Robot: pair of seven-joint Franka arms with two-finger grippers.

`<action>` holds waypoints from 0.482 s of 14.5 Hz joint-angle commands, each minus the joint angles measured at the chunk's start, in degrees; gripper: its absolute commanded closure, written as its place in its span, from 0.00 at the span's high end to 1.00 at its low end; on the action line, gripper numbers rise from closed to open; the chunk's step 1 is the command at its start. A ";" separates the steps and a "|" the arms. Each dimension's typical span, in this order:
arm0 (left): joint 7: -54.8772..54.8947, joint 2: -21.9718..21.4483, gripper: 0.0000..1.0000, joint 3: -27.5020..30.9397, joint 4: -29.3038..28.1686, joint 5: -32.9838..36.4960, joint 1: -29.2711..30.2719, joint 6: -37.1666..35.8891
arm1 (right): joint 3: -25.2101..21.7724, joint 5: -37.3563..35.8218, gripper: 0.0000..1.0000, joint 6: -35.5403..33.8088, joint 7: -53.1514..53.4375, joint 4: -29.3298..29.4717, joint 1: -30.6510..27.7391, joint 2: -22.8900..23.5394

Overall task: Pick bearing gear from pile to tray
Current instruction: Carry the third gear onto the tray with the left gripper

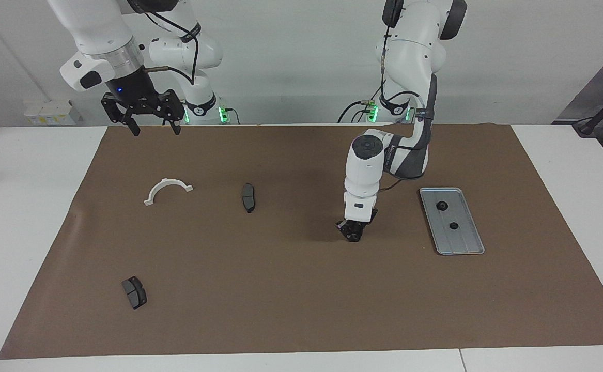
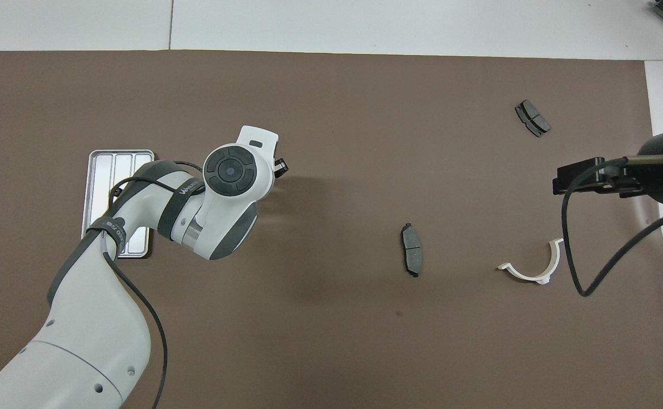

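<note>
Left tool [image 1: 352, 233] hidden overhead by its arm, tray [image 2: 99, 170] half covered
</note>
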 commanded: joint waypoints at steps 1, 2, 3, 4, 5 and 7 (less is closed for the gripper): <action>3.30 -6.68 0.00 -0.02 -1.12 1.18 4.24 -5.67 | 0.85 -1.82 1.00 1.56 0.13 -4.46 -0.65 -2.87; 6.20 -10.10 0.00 -0.29 -2.26 0.48 6.87 -7.69 | 0.85 -1.82 1.00 1.56 0.13 -4.64 -0.73 -2.96; 8.32 -12.57 0.00 -0.29 -3.58 -0.40 8.82 -8.58 | 0.85 -1.82 1.00 1.38 0.13 -5.08 -0.65 -3.13; 11.21 -14.68 0.00 -0.29 -4.90 -1.97 11.10 -8.59 | 0.94 -1.82 1.00 0.95 0.22 -5.34 -0.65 -3.40; 15.07 -16.18 0.00 -0.29 -5.87 -3.21 13.56 -8.94 | 0.94 -1.82 1.00 0.94 0.13 -5.70 -0.65 -3.57; 23.33 -17.95 0.00 -0.20 -7.80 -4.97 18.57 -10.52 | 0.94 -1.74 1.00 1.47 -0.04 -6.22 -0.65 -3.66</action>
